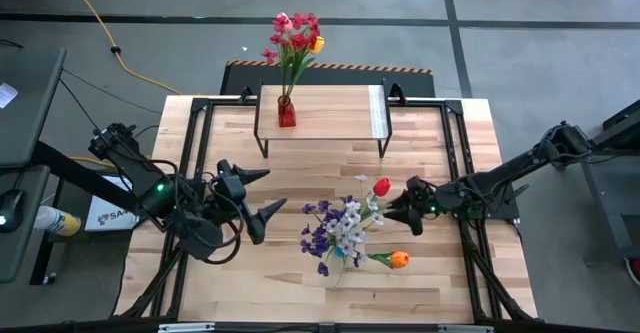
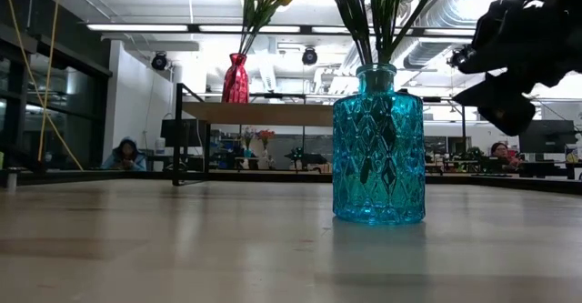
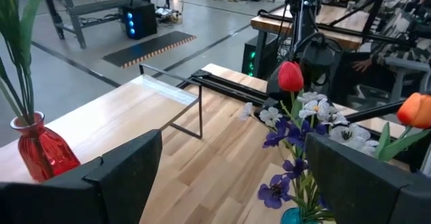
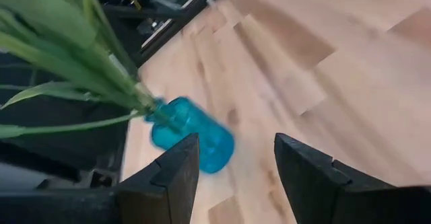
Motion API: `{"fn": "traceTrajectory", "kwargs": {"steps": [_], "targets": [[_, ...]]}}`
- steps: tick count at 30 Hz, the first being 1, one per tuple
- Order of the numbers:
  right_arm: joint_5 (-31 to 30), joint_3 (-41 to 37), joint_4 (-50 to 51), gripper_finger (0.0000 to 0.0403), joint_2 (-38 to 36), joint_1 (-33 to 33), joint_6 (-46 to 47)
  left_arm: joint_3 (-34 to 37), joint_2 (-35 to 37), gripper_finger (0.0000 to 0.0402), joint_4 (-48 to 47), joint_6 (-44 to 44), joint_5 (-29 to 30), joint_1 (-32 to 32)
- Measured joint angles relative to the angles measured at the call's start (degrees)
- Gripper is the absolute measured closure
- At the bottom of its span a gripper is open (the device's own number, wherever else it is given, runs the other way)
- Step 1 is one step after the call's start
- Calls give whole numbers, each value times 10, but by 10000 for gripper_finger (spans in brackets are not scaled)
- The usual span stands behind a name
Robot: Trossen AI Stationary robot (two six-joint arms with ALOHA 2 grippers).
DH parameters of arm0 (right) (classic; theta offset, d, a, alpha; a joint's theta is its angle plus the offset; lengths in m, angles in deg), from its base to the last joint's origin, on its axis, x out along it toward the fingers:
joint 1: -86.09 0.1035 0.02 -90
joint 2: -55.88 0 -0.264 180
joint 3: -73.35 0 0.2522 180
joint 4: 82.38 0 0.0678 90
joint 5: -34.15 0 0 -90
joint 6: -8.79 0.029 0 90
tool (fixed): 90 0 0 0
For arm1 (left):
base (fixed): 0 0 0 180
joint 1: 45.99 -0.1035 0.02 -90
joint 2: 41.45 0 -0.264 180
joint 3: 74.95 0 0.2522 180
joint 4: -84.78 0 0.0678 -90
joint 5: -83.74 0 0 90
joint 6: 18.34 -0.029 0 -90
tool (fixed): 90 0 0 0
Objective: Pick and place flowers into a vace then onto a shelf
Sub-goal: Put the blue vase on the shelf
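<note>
A grey concrete floor (image 1: 560, 33) is seen around the wooden table, crossed by a yellow cable (image 1: 100, 28) at upper left of the high view. A black and orange striped mat (image 1: 330, 67) is lying at the table's far edge. In the low view, ceiling light strips (image 2: 145, 27) are glowing at upper left, white ducts (image 2: 473, 3) are showing at upper right, and seated people (image 2: 125, 155) are seen far behind.
</note>
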Motion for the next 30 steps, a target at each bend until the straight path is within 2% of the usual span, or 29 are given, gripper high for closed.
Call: {"fn": "traceTrajectory", "kwargs": {"steps": [6, 15, 22, 30], "targets": [[-38, 0, -8, 208, 0, 0, -59, 0, 0, 6, -18, 1, 0, 0], [-41, 1, -37, 142, 11, 0, -126, 0, 0, 9, -62, 48, 0, 0], [-29, 1, -124, 105, 84, 0, -178, 0, 0, 9, -94, 80, 0, 0], [-28, 24, -176, 100, 195, 0, -222, 0, 0, 9, -108, 80, 0, 0]]}}
